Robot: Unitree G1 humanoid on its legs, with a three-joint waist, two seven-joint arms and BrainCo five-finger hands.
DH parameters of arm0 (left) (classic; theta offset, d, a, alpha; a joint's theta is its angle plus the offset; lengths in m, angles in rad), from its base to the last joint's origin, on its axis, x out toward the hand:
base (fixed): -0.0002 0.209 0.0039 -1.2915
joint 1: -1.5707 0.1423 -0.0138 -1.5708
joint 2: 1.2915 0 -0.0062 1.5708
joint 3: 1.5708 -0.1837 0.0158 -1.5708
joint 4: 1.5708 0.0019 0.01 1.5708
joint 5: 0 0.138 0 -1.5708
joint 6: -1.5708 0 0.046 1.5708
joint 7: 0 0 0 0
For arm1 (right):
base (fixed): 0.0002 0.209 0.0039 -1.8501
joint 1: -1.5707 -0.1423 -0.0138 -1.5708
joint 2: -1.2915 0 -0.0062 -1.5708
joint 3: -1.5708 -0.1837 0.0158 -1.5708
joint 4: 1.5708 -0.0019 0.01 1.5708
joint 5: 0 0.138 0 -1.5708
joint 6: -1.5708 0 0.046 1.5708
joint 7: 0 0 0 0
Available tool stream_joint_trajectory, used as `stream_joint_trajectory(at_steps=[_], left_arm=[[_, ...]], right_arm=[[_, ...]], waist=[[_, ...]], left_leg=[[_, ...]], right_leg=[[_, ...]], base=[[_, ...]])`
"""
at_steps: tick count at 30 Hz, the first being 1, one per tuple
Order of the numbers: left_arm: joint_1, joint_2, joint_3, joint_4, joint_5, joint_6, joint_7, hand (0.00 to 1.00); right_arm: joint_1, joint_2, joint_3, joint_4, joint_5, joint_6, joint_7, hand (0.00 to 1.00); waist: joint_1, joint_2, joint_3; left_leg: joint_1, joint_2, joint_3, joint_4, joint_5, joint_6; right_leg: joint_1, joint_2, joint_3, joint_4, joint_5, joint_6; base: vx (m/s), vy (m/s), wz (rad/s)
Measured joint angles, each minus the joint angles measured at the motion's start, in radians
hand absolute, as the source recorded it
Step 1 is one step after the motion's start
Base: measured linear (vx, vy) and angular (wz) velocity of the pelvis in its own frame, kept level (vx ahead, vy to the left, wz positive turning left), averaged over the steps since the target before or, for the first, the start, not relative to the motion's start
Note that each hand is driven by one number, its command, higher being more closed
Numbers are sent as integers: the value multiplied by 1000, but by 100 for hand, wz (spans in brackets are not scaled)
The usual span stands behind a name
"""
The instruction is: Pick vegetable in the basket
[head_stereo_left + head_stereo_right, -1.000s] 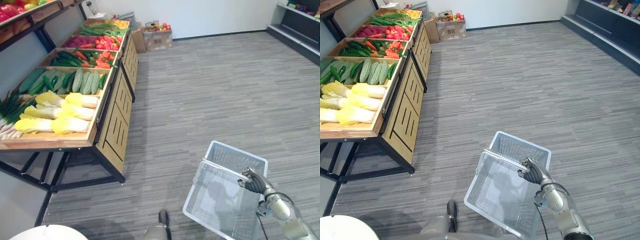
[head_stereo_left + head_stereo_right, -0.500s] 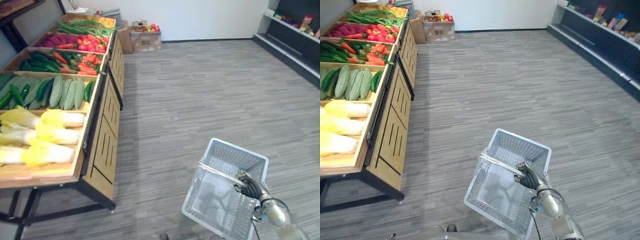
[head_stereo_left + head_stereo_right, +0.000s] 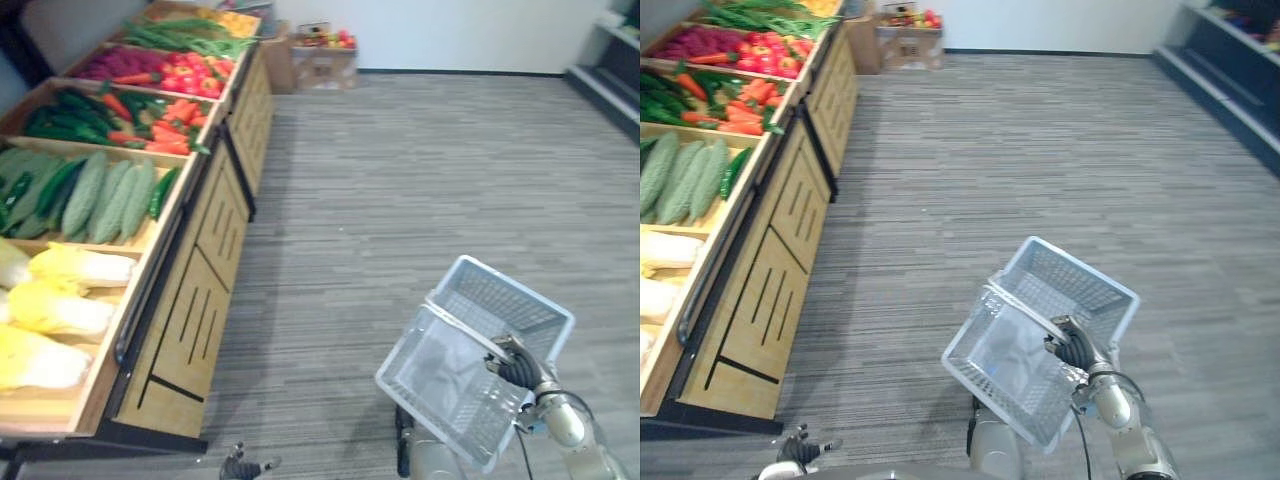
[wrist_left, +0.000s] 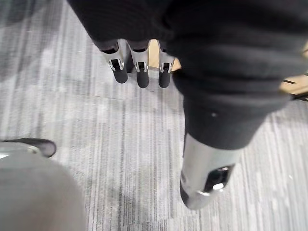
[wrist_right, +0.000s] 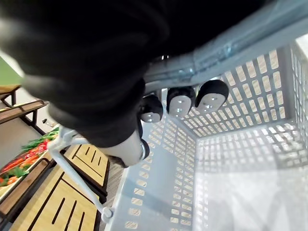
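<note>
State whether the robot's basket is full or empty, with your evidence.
Empty. The basket's mesh floor and walls are bare, with no vegetable inside; the right hand is curled round its handle.

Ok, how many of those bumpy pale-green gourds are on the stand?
3, side by side on the wooden stand just beyond the yellow cabbages: left gourd, middle gourd, right gourd. More could be hidden under them or past the view's edge.

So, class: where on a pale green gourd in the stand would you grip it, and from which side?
Round its thick middle, from above, fingers across its width. The gourd lies flat in the wooden crate, packed beside others, so its sides are probably hard to reach; the open left hand is free.
</note>
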Motion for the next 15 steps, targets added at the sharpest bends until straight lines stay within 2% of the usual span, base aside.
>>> stream_joint_trajectory(at_steps=[2, 4, 5, 6, 7, 8, 9, 10, 11, 12, 13, 14, 15], left_arm=[[31, -10, 27, 6, 17, 12, -2, 0], [66, -12, 41, 21, 11, 38, 1, 0], [68, -15, 71, 40, 7, 50, 0, 0], [71, -16, 79, 46, 6, 57, 0, 0], [96, -25, 102, 50, 7, 59, -2, 0], [101, -27, 105, 51, 7, 59, -2, 0], [107, -40, 109, 55, 7, 53, -1, 0], [107, -46, 109, 53, 4, 50, 0, 0], [107, -51, 109, 49, -1, 45, 0, 0], [110, -51, 112, 38, -2, 42, 2, 0], [110, -49, 112, 32, -2, 38, 4, 0], [110, -48, 112, 16, -2, 36, 7, 0], [108, -49, 111, -1, -1, 37, 7, 0]], right_arm=[[-6, -5, 12, 10, 0, 12, 4, 100], [-16, -5, 27, 10, 0, 12, 15, 100], [-20, -5, 42, 10, 0, 13, 22, 100], [-21, -5, 50, 10, 1, 12, 24, 100], [-13, -5, 65, 10, 0, 13, 57, 100], [-10, -5, 65, 9, 0, 12, 63, 100], [5, -7, 56, 8, 0, 13, 78, 100], [11, -6, 49, 8, 1, 14, 85, 100], [18, -5, 49, 8, 0, 19, 90, 100], [29, -5, 45, 8, 1, 19, 95, 100], [35, -5, 41, 8, 1, 19, 98, 100], [42, -6, 36, 8, 1, 19, 102, 100], [51, -5, 20, 7, 1, 18, 104, 100]], waist=[[20, 24, -7], [23, 24, -10], [31, 25, -9], [35, 26, -9], [44, 28, -7], [46, 22, -4], [45, 34, -7], [45, 34, -8], [49, 24, -6], [57, 9, -8], [60, 2, -8], [65, -8, -5], [62, -5, -6]], left_leg=[[0, 20, -1, 49, 39, -16], [-36, 25, -1, 150, 91, -23], [-109, 27, 0, 299, 156, -20], [-152, 32, -1, 385, 215, -23], [-251, 65, 7, 568, 479, -55], [-264, 68, 9, 593, 517, -50], [-332, 103, 35, 713, 473, -36], [-372, 112, 54, 765, 408, -19], [-431, 117, 112, 805, 313, 20], [-474, 115, 181, 762, 251, 33], [-489, 112, 221, 715, 235, 37], [-503, 104, 310, 578, 218, 31], [-501, 90, 402, 397, 233, 29]], right_leg=[[-3, 13, -17, 77, -69, -17], [11, 15, -28, 108, -116, -26], [35, 21, -33, 94, -126, -35], [53, 27, -35, 79, -128, -39], [144, 43, -38, 6, -133, -48], [160, 46, -39, -12, -134, -51], [215, 50, -62, -44, -143, -74], [235, 47, -71, -53, -151, -81], [278, 31, -90, -77, -154, -81], [319, 10, -115, -102, -148, -71], [339, -1, -129, -118, -147, -69], [374, -24, -167, -136, -148, -59], [399, -38, -210, -142, -161, -36]], base=[[349, -230, 21], [318, -214, 6], [327, -208, -3], [336, -173, -11], [307, -131, -5], [354, -84, 17], [290, -55, 32], [355, -65, 42], [334, -73, 41], [331, -62, 43], [316, -26, 54], [288, 16, 69], [274, 43, 76]])
